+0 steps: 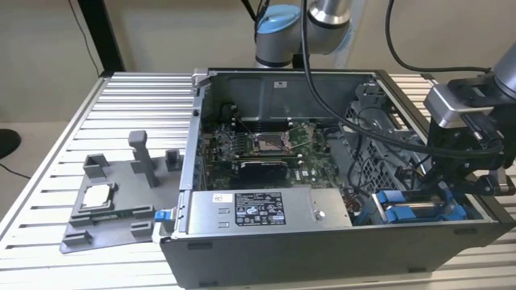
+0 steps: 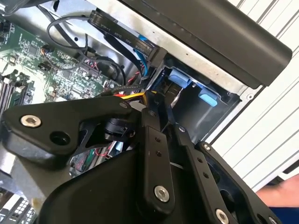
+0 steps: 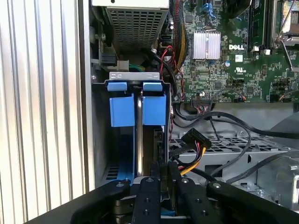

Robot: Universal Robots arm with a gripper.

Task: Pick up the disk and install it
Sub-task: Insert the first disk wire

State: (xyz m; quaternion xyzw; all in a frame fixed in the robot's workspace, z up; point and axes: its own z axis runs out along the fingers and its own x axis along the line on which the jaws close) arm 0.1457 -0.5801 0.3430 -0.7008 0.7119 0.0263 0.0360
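Pincer [image 3: 163, 175]: mine, lowered into the drive bay [image 1: 419, 208] at the corner of the open computer case [image 1: 322, 254]; in both wrist views my fingers [image 3: 153, 182] stand close together, clamped on the disk's thin upper edge.
Disk [image 3: 139, 140]: standing on edge in the bay, seen end-on as a narrow pale strip between two blue carrier tabs [image 3: 122, 108]; how far it is seated I cannot tell.
Handling: I judge it a stiff metal slab, fairly heavy for its bulk, smooth-faced and shock-sensitive, so no knocks.
Hold: best across the flat faces near the middle of the top edge, clear of the springy blue plastic.
Cables [image 3: 194, 149]: a bundle with a black plug lies just beside the bay, near my fingers.
Power-supply box [image 1: 266, 208]: along the case wall beyond.
Worktop [image 1: 129, 103]: slatted metal, carrying the case.
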